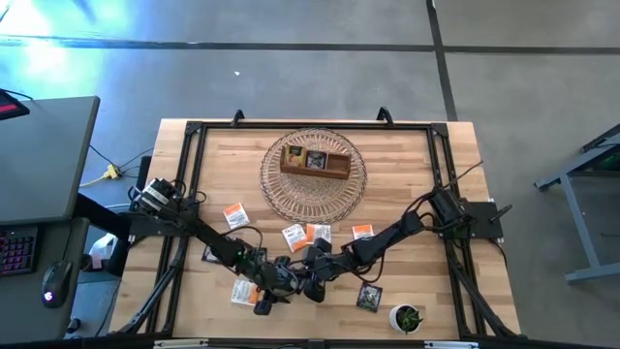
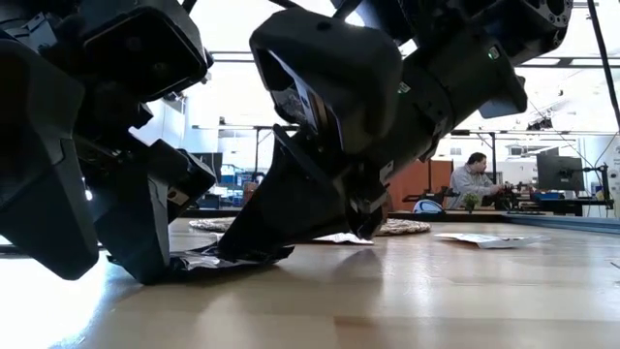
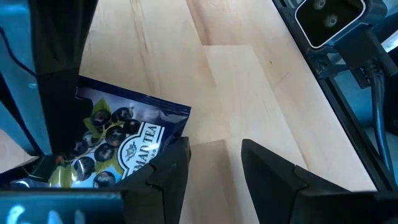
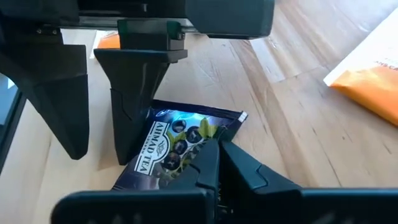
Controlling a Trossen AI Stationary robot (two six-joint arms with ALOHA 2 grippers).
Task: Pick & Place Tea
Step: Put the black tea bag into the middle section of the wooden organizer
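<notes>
Dark blue tea sachet [image 4: 177,140] flat on table, pinched by right end effector [image 4: 217,163], left end effector [image 3: 214,171] beside

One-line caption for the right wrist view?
Right pincer shut on a dark blueberry tea sachet lying on the table, left pincer open beside it.

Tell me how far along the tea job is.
Roughly partway. The wooden tray already holds a few sachets. The right gripper is shut on a dark blue sachet lying on the table, with the left gripper open beside it. Several sachets, like the orange-and-white one, lie loose outside the tray.
</notes>
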